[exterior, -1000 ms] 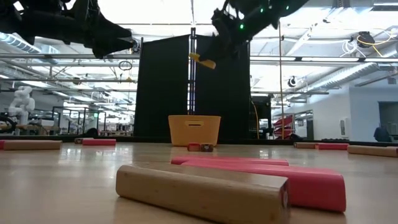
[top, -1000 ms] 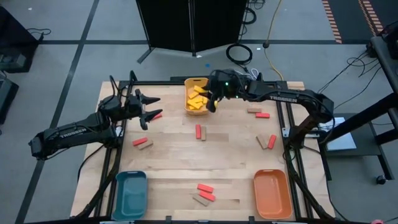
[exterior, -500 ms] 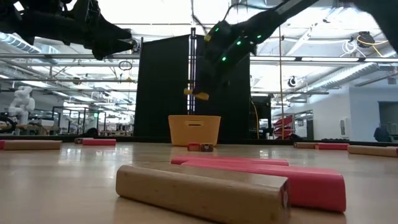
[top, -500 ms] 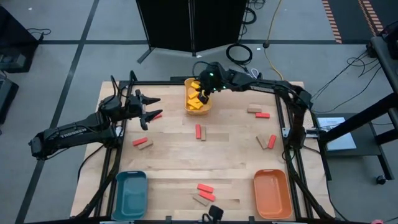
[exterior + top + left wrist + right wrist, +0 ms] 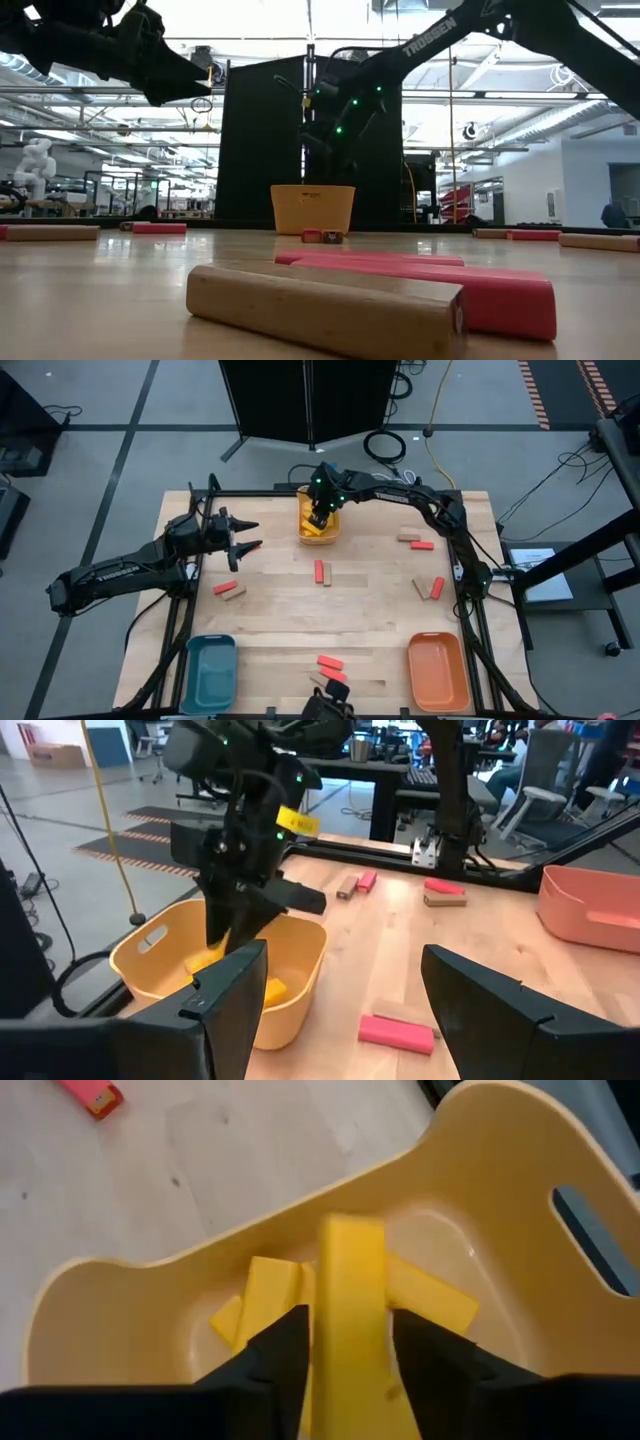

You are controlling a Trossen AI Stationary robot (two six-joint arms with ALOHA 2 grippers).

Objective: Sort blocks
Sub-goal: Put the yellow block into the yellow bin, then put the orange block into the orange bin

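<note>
Yellow block [image 5: 352, 1300] sits between the right gripper's [image 5: 345, 1348] fingers, just above the yellow tray [image 5: 318, 520] at the table's far edge, where more yellow blocks lie; whether the fingers are clamping it, nobody can tell. Red and tan blocks dot the open tabletop [image 5: 370, 615]. Left gripper [image 5: 248, 536] hovers spread wide, empty, near the left edge.

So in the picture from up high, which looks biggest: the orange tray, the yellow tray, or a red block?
1. Orange tray, biggest.
2. Yellow tray; the right arm hides part of it, so this rank is less sure.
3. Red block, clearly smallest.
</note>
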